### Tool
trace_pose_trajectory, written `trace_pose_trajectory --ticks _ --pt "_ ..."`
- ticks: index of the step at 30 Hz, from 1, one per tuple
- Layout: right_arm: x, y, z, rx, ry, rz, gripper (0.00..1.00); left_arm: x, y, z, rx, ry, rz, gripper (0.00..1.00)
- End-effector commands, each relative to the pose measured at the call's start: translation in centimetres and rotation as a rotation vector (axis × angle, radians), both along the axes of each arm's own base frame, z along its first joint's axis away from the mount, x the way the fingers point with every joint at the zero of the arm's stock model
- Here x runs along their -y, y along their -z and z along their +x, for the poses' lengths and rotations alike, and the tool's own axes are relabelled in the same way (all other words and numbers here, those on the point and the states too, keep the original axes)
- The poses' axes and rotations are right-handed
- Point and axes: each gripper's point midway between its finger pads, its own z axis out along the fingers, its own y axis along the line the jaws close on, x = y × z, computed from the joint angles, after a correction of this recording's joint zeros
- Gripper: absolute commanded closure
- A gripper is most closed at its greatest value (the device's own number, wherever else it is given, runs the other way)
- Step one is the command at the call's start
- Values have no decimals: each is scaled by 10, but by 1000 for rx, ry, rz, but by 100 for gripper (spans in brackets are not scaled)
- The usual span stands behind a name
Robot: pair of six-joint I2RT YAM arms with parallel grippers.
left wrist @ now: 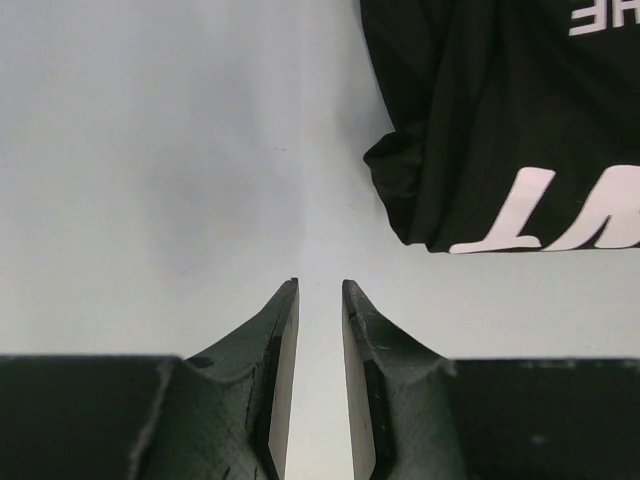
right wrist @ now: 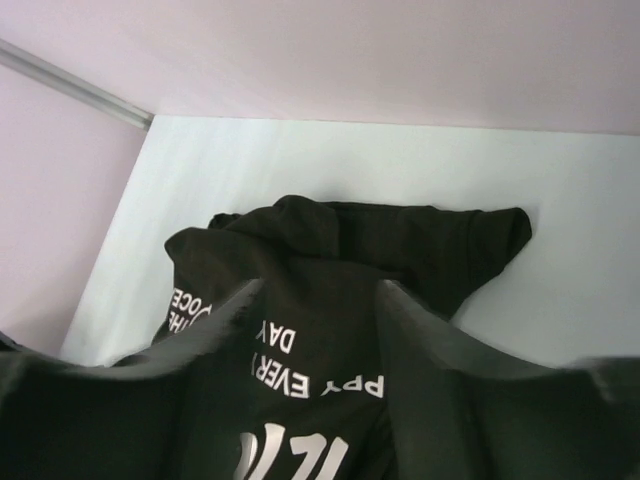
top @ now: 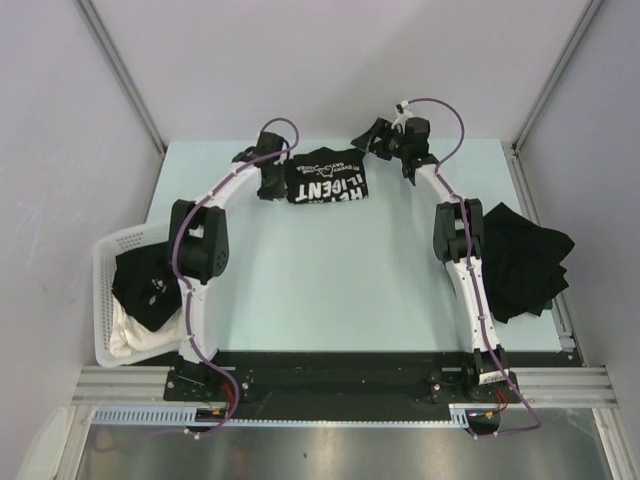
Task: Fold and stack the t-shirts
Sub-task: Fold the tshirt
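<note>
Left gripper (left wrist: 320, 292) shows a narrow slit between its two dark fingers in its own wrist view. Nothing is in the slit, and only the pale green tabletop (top: 330, 290) lies beneath. The black cotton t-shirt with large white lettering (top: 326, 180) sits at 1 o'clock in that picture, apart from the fingertips. The overhead view cannot show the slit, but it places this gripper just beside the shirt's left edge, at 9 o'clock from it.

The right gripper (right wrist: 320, 295) is spread wide in its wrist view, over the lettered shirt, whose fabric fills the gap. Whether the tips touch the cloth cannot be told. This view alone shows the shirt's far edge rumpled, with one flap reaching toward 2 o'clock. From above, the gripper sits at the shirt's 1 o'clock corner.

Only the overhead view takes in the rest. The lettered shirt lies folded into a rough rectangle at 12 o'clock on the table. A loose heap of black t-shirts (top: 525, 255) lies at 3 o'clock, beside the right arm. At 8 o'clock a white plastic lattice basket (top: 103, 290) holds a crumpled black garment (top: 145, 285) on a white cloth (top: 130, 338).
</note>
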Motion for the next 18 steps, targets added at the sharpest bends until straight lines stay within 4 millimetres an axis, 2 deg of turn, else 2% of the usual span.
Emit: trace_pose_trajectory --ticks 1,3,4,6,7,8,10,11,12,13,14,15,17,18 --pt "8 -15 9 63 34 -20 0 15 -36 4 81 13 -66 71" --pt "9 -15 9 72 35 -32 0 19 -38 3 85 18 -77 71" --pt "10 -24 8 85 34 -33 0 21 -38 2 84 22 -83 71" --pt "13 -23 6 79 39 -43 0 25 -38 1 85 25 -92 71" --pt "13 -39 3 99 39 -40 0 27 -38 1 86 28 -95 71" --pt "15 -31 -1 75 39 -44 0 28 -38 1 88 27 -97 70" --pt "17 -39 -6 75 34 -43 0 32 -35 1 90 33 -101 70" --pt "18 -57 -10 91 36 -40 0 34 -34 1 90 35 -103 70" --pt "19 -45 -17 53 29 -45 0 36 -33 3 92 37 -106 70" --pt "20 -47 -21 47 26 -47 0 36 -31 4 94 37 -106 70" --pt "20 -64 -26 66 24 -48 0 37 -31 6 97 37 -105 70" --pt "22 -49 -33 30 19 -57 0 39 -31 8 101 40 -108 70" --pt "25 -51 -40 26 18 -65 0 38 -27 11 99 41 -96 69" --pt "26 -60 -43 37 16 -63 0 39 -31 15 116 41 -98 68"
